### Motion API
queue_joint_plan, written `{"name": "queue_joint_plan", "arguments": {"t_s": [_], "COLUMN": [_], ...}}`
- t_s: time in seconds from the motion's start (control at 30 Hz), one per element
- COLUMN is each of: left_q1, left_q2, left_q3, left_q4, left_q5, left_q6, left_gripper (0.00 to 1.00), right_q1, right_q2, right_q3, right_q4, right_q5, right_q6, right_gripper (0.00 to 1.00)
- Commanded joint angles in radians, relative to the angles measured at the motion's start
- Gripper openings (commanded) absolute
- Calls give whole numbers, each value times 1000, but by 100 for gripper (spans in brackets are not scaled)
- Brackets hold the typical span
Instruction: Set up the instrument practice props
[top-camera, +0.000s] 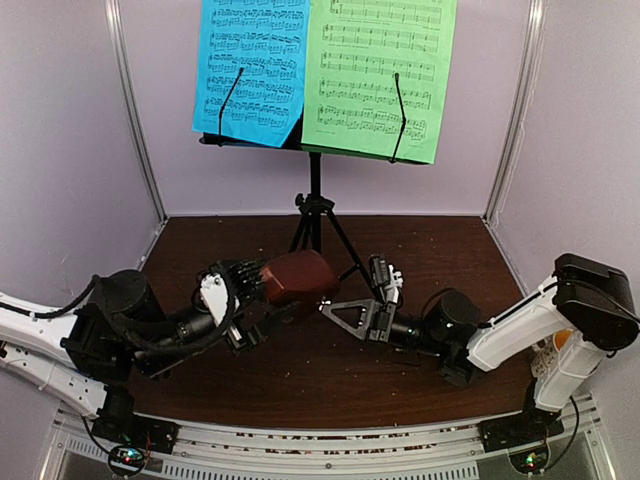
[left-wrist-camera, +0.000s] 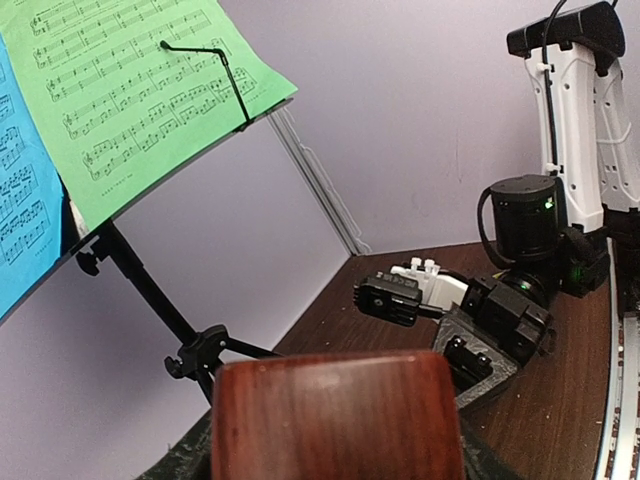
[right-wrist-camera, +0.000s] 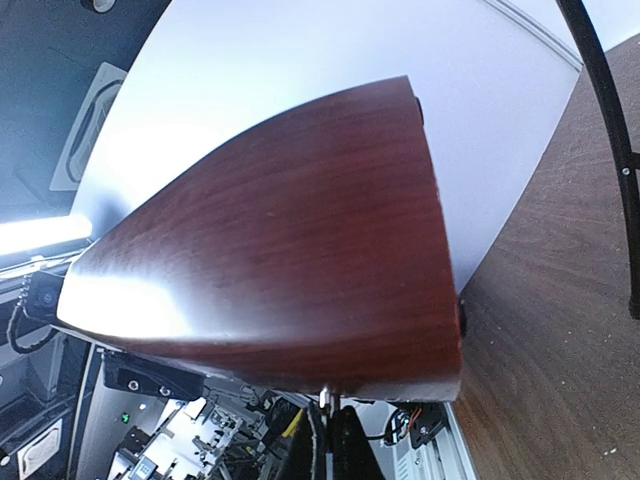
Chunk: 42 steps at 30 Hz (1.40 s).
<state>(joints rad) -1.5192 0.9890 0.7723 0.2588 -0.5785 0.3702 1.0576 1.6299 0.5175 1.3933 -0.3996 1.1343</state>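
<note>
"At the left of the table (top-camera: 300, 390), what did the left gripper (top-camera: 255, 286) have?"

"The metronome (top-camera: 300, 277). Its jaws stood partly apart, clamped across the metronome's left end. It was held tipped on its side, well above the wood, clear of it. It was in front of the music stand (top-camera: 315, 200), whose desk carried the blue sheet (top-camera: 250, 65) and the green sheet (top-camera: 380, 75)."

"How would it likely handle?"

"Probably rigid and fairly light. But its polished reddish-brown faces tapered and looked slick, so a grip could creep along the slope. Two opposite flat faces, taken squarely, seemed the safer hold."

"And the right gripper (top-camera: 335, 309)?"

"Closed tight, with its tips at the metronome's lower edge. Whether they pinched anything there could not be told."
</note>
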Motion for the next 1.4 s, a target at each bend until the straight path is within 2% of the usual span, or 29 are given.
{"name": "queue_joint_plan", "arguments": {"t_s": [0.0,0.1,0.17,0.23,0.33,0.4,0.53,0.7,0.83,0.97,1.07,1.37], "left_q1": [-16,-16,-16,3,66,119,181,219,266,318,368,394], "left_q2": [-51,-56,-53,-48,-48,-48,-23,60,164,273,318,454], "left_q3": [3,3,12,25,29,25,16,9,17,64,47,31], "left_q4": [116,117,113,93,44,24,28,85,125,83,137,211], "left_q5": [43,21,-22,-64,-55,-25,33,118,252,364,465,629], "left_q6": [11,-1,-21,-71,-202,-296,-391,-451,-519,-557,-597,-560], "left_gripper": [16,16,15,14,13,12,11,11,11,12,13,19], "right_q1": [-40,-41,-38,-31,-15,-4,21,35,35,34,32,28], "right_q2": [33,31,-2,-57,-147,-189,-249,-346,-448,-539,-592,-674], "right_q3": [-7,-2,6,-1,-17,-38,-93,-161,-166,-147,-138,-108], "right_q4": [184,180,73,-72,-324,-390,-470,-572,-703,-822,-889,-1012], "right_q5": [87,77,71,92,150,169,191,240,296,342,368,401], "right_q6": [103,96,45,-36,-156,-223,-308,-359,-412,-466,-501,-546], "right_gripper": [0,0,0,12,30,40,50,56,62,69,73,78]}}
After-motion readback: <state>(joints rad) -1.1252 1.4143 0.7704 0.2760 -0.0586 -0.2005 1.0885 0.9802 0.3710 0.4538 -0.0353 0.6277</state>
